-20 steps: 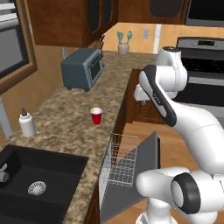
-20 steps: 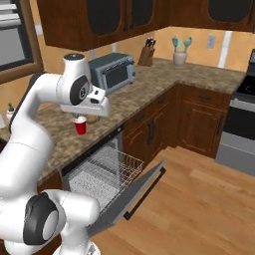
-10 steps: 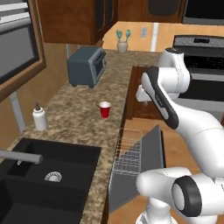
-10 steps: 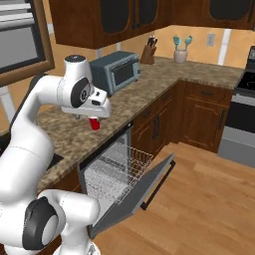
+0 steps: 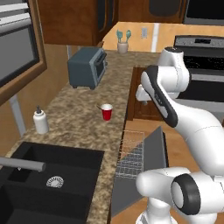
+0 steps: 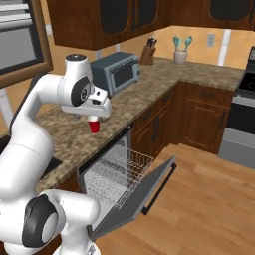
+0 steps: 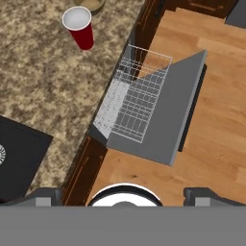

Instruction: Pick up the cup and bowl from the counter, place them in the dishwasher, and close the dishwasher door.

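Cup (image 5: 106,112) upright near counter (image 5: 74,113) edge above open door (image 7: 163,120), bowl (image 7: 91,5) just behind; gripper (image 5: 141,93) high, holding nothing, jaw opening not discernible; risk: careless descent tipping cup off edge or striking extended rack (image 6: 122,172).

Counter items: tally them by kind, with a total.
Cup: 1
Bowl, partly cut off in the hand view: 1
Toaster oven: 1
Soap bottle: 1
Knife block: 1
Utensil holder: 1
Total: 6
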Controlling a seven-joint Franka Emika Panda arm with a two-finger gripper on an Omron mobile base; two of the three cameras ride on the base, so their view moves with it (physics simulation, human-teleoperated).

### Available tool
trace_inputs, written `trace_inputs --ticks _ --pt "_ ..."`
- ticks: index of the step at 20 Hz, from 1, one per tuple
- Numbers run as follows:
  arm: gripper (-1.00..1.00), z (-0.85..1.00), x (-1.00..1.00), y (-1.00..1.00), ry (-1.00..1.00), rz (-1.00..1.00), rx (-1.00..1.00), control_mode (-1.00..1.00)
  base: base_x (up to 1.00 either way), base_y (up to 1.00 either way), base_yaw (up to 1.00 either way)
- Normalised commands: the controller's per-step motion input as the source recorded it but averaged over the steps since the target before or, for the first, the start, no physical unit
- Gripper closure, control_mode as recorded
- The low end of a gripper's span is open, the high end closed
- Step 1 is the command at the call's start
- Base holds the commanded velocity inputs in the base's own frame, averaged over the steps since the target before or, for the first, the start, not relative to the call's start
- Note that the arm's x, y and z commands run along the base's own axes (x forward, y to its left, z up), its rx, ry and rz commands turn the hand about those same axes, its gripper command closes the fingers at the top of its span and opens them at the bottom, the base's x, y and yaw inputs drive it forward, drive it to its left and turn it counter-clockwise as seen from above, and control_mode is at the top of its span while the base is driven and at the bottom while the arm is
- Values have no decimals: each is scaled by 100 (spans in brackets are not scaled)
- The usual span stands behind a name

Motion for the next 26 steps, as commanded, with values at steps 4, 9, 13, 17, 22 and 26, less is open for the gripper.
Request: trace_inputs --ticks 4,9,13,17,22,26 --pt "-100 0 0 0 0 0 0 100 55 20 -4" --pt "-100 0 0 0 0 0 0 100 70 9 -4" --pt "-100 0 0 0 0 0 0 100 66 9 -2" --pt "-100 0 0 0 0 0 0 100 23 14 0" --pt "-100 0 8 0 1 0 0 -100 21 1 0" --pt "-100 0 68 0 6 0 0 -100 0 0 0"
